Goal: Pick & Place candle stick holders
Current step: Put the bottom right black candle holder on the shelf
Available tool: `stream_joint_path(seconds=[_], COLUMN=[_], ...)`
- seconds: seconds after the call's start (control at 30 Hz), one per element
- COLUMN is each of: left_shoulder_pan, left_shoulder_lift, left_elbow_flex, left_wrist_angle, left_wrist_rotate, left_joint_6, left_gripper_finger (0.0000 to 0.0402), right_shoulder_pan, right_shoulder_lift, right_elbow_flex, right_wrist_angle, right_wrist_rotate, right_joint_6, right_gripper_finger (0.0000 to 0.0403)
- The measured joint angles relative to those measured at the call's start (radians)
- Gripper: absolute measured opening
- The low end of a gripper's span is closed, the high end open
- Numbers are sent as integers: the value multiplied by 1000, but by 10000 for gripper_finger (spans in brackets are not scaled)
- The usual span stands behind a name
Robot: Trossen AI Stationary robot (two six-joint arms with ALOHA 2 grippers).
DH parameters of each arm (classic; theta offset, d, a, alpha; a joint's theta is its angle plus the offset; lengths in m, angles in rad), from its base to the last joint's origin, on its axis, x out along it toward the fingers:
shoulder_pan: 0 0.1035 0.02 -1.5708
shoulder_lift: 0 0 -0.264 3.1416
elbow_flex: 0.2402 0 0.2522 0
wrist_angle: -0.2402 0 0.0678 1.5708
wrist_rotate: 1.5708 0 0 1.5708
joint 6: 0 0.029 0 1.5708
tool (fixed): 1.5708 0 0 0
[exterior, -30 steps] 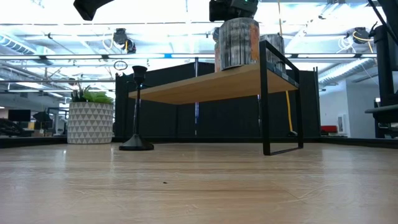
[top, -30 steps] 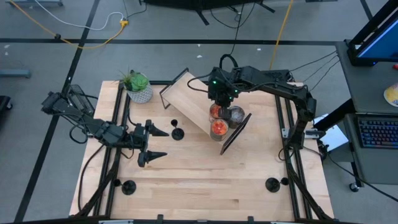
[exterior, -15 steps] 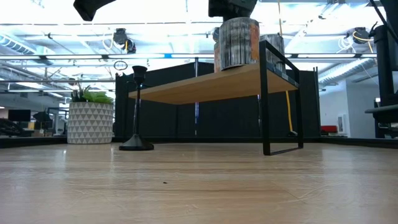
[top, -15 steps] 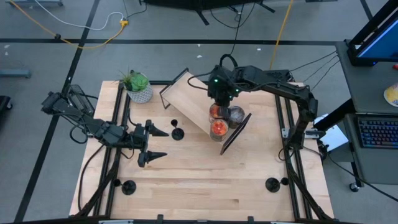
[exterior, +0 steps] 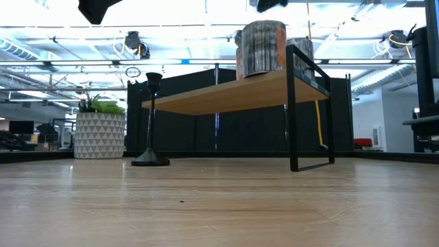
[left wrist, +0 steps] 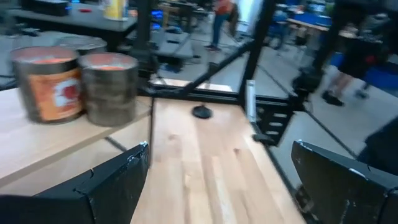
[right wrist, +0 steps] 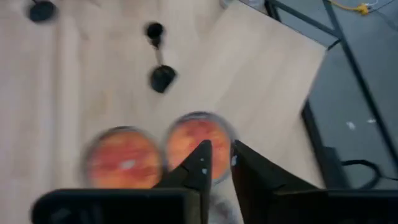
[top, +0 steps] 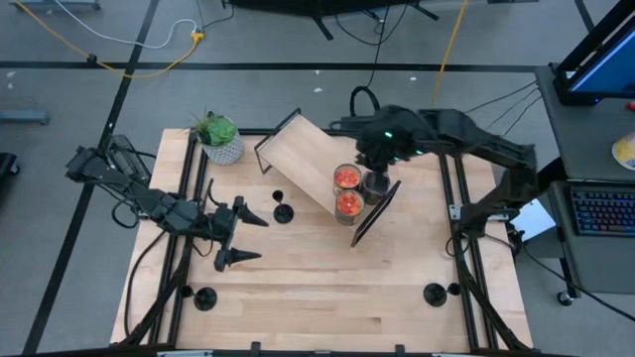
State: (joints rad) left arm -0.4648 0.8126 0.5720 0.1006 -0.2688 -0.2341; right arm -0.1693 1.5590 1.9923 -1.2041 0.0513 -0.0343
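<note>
Since a second ago the right arm has risen higher above the jars, shifting slightly right, and the left arm's fingers have turned slightly; nothing else has shifted.

Largest first: the wooden table (top: pixel 327 297) carries a low shelf (top: pixel 303 159), a plank on a black frame set at an angle. Three jars stand at its right end, two showing orange-red contents (top: pixel 347 177) and a greyer one (top: pixel 375 183) beside them. A potted plant (top: pixel 220 139) stands at the table's back left.

The right gripper (right wrist: pixel 216 163) hangs above the jars with its fingers close together, a narrow gap between them, holding nothing. The left gripper (top: pixel 238 238) hovers over the left of the table, spread wide and empty.

Smallest are the candle stick holders: one (top: pixel 284 211) stands upright on the table just in front of the shelf, near the left gripper, and two more sit near the front edge, left (top: pixel 205 297) and right (top: pixel 434 294).

Each looks stiff and light, steady on its broad base but top-heavy. The thin stem seems the natural place to pinch, low down, since a high grip could tip it.
</note>
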Motion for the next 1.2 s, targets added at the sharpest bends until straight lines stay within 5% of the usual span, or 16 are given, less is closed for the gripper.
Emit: stream_joint_path(seconds=[0.13, 0.3, 0.6, 1.03, 1.2], left_shoulder_pan=[0, -1, -1, -1, -1], left_shoulder_lift=[-55, -145, -260, -272, -272], left_elbow_flex=[0, 0, 0, 0, 0], left_wrist_angle=[-47, -156, -276, -292, -292], left_wrist_rotate=[58, 109, 186, 224, 227], left_joint_6=[23, 23, 50, 50, 50], left_gripper_finger=[397, 397, 397, 397, 397], right_shoulder_pan=[96, 255, 527, 784, 883], right_shoulder_lift=[-66, -126, -142, -184, -224], right_elbow_flex=[0, 0, -36, -377, -447], right_wrist_angle=[-5, -52, -281, -368, -338], right_wrist_rotate=[10, 109, 100, -283, -315], right_joint_6=[133, 330, 875, 1564, 1756], right_gripper_finger=[6, 3, 1, 1, 1])
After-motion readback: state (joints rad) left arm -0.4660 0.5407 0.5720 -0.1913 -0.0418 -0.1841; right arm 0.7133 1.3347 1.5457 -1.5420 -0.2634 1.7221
